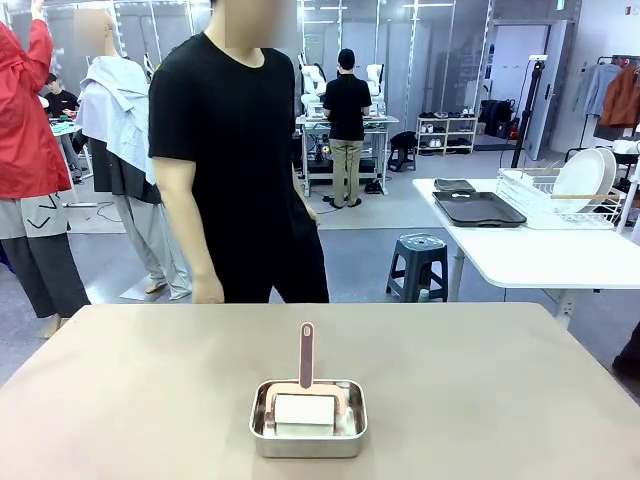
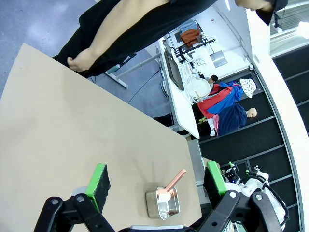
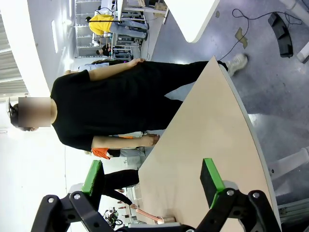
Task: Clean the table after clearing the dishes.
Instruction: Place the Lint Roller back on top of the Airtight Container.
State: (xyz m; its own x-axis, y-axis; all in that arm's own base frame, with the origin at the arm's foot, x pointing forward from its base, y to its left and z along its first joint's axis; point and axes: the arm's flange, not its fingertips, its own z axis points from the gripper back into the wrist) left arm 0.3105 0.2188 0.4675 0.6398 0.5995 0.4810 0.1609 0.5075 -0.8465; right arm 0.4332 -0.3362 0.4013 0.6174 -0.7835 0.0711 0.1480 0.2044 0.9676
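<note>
The beige-brown table [image 1: 140,400] carries a small steel pan [image 1: 308,418] with a pink-handled white roller [image 1: 306,400] lying in it, near my edge. The dishes [image 1: 585,180], round white plates, stand in a wire rack on the white side table [image 1: 530,255] at the right, beside dark trays [image 1: 478,208]. My left gripper [image 2: 157,181] hangs open high above the table [image 2: 72,121], with the pan [image 2: 162,202] below between its green pads [image 2: 99,181]. My right gripper [image 3: 152,176] is open too, above the table [image 3: 207,125], holding nothing.
A person in a black shirt [image 1: 235,150] stands at the table's far edge, one hand [image 1: 207,290] hanging near it. A grey stool [image 1: 418,265] sits on the floor between the two tables. Other people stand farther back.
</note>
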